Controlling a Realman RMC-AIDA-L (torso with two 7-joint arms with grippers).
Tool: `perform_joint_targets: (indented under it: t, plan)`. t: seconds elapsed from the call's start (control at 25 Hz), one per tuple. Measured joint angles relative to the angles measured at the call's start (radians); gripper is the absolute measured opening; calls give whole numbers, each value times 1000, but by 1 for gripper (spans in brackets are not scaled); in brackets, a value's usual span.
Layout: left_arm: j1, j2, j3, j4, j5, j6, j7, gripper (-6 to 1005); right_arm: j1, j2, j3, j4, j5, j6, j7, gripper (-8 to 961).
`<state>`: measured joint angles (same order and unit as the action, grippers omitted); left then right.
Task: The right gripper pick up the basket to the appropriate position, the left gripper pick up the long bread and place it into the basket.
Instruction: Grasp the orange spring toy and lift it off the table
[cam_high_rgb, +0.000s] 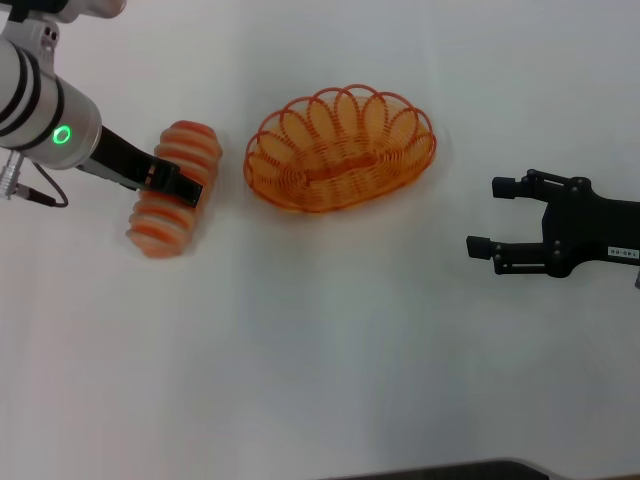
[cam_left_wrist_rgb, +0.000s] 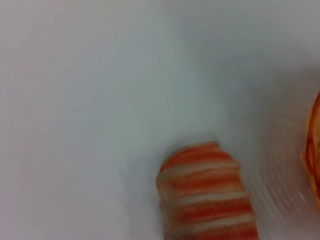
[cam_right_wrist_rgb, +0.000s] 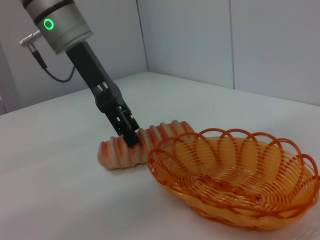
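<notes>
The long bread (cam_high_rgb: 163, 226), an orange loaf with cream ridges, lies on the white table left of the basket (cam_high_rgb: 318, 186). My left gripper (cam_high_rgb: 181, 186) reaches in from the left and is shut on the loaf's middle; the loaf still rests on the table. The left wrist view shows one end of the bread (cam_left_wrist_rgb: 205, 195) and a sliver of the basket (cam_left_wrist_rgb: 313, 150). The orange wire basket stands empty at the table's middle. My right gripper (cam_high_rgb: 487, 216) hovers open to the basket's right, apart from it. Its wrist view shows the basket (cam_right_wrist_rgb: 235, 182), the bread (cam_right_wrist_rgb: 162, 134) and the left gripper (cam_right_wrist_rgb: 129, 135).
The white table (cam_high_rgb: 320, 360) stretches in front of the objects. Pale wall panels (cam_right_wrist_rgb: 230, 40) rise behind the table's far edge in the right wrist view. A dark edge shows at the table's front.
</notes>
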<state>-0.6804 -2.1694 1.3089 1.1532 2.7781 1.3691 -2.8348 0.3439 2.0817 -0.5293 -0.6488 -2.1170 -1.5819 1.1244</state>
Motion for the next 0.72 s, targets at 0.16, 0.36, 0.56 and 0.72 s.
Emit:
perform_joint_targets:
  t: [0.16,0.36,0.56,0.72]
  plan:
    - [0,0,9,-9,0,-4,-3,806,2,0,0,0,0,2,0,942]
    - [-2,0,12,-24,0,-9,-4,805,5,0,0,0,0,3,0,942]
    - [-4,-1,13,-38,-2,-17,-5,804,7,0,0,0,0,4,0,942]
    - [-5,-1,13,-40,-2,-18,-5,803,7,0,0,0,0,4,0,942]
